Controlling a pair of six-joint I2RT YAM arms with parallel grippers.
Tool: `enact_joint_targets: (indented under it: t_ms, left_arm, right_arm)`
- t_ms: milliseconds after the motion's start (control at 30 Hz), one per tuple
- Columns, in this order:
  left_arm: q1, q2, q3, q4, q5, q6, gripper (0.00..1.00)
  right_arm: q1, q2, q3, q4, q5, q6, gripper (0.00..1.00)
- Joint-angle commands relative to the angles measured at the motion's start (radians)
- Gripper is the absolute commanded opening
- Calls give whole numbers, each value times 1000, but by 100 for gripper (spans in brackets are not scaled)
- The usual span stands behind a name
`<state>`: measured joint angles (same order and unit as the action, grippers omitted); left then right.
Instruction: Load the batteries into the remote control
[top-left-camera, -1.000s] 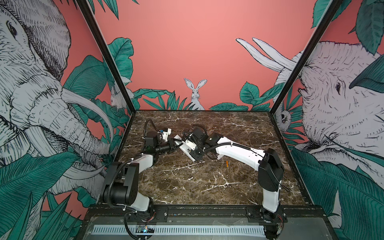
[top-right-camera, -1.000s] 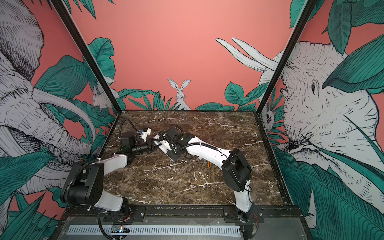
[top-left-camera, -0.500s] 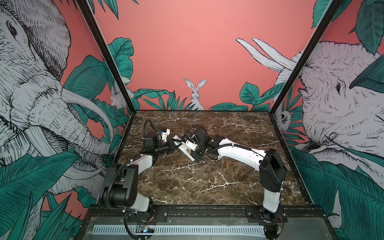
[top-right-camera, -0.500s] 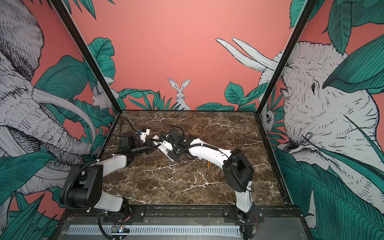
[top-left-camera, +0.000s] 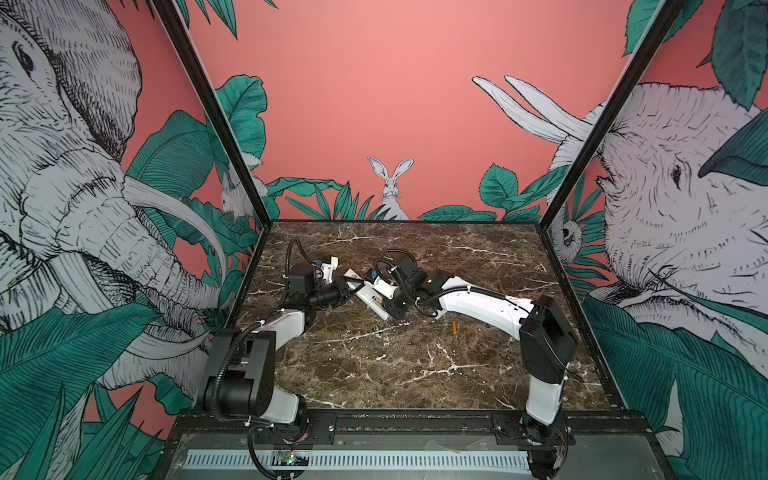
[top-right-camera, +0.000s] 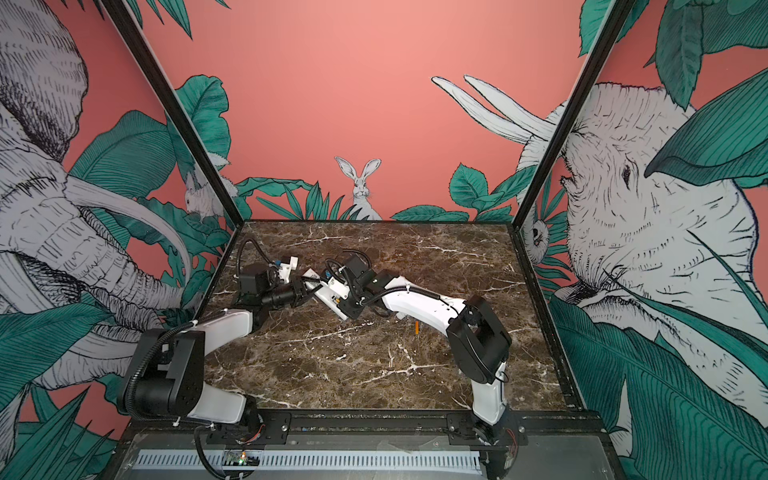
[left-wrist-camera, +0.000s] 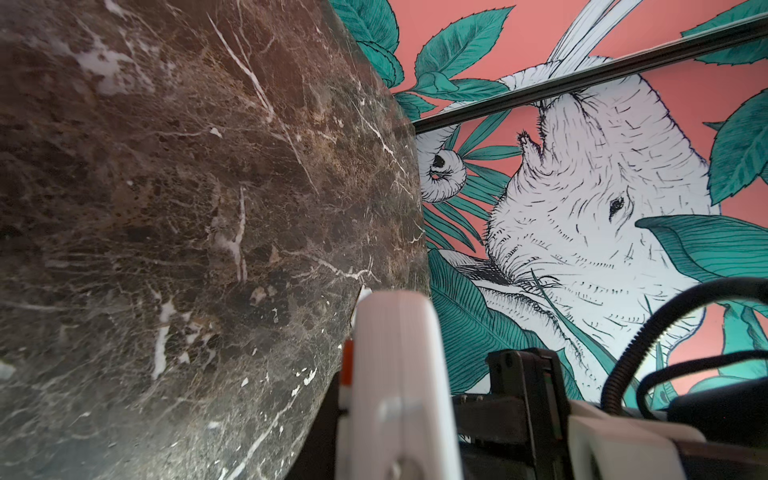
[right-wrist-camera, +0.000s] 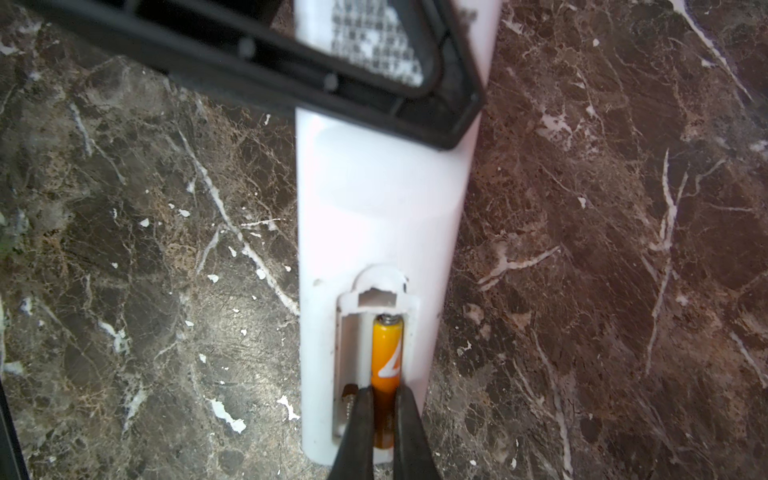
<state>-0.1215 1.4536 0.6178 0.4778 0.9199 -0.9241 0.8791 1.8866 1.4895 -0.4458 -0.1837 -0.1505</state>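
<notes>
Orange battery (right-wrist-camera: 386, 353), judged light, stiff, slick-sided, lying in the white remote control's (right-wrist-camera: 382, 199) battery compartment (right-wrist-camera: 351, 353): my right gripper (right-wrist-camera: 384, 399) pinches one end (my left gripper (top-left-camera: 349, 286) clamps the remote's far end).

No legible wording found. In the right wrist view, the white back of the remote control (right-wrist-camera: 374, 199) carries a printed label (right-wrist-camera: 376, 45) with several rows of small dark characters, too blurred to read. The orange battery (right-wrist-camera: 386, 349) bears a white mark (right-wrist-camera: 391, 366) resembling a slanted 4. Whether it is a numeral or a logo cannot be told.
</notes>
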Motion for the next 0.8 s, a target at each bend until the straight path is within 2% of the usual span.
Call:
enact_joint_targets:
  t_ms: [0, 200, 567, 767]
  left_arm:
    - [-40, -128, 20, 155, 314, -145, 10]
    - [-40, -122, 14, 215, 318, -185, 0]
    - [-39, -124, 18, 231, 318, -196, 0]
    - [-40, -124, 18, 221, 318, -185, 0]
  right_arm:
    - [-3, 65, -41, 83, -38, -27, 4]
    - [-7, 68, -61, 130, -63, -26, 3]
    - [-11, 78, -56, 173, -112, -19, 3]
    - [-13, 76, -63, 173, -80, -14, 3]
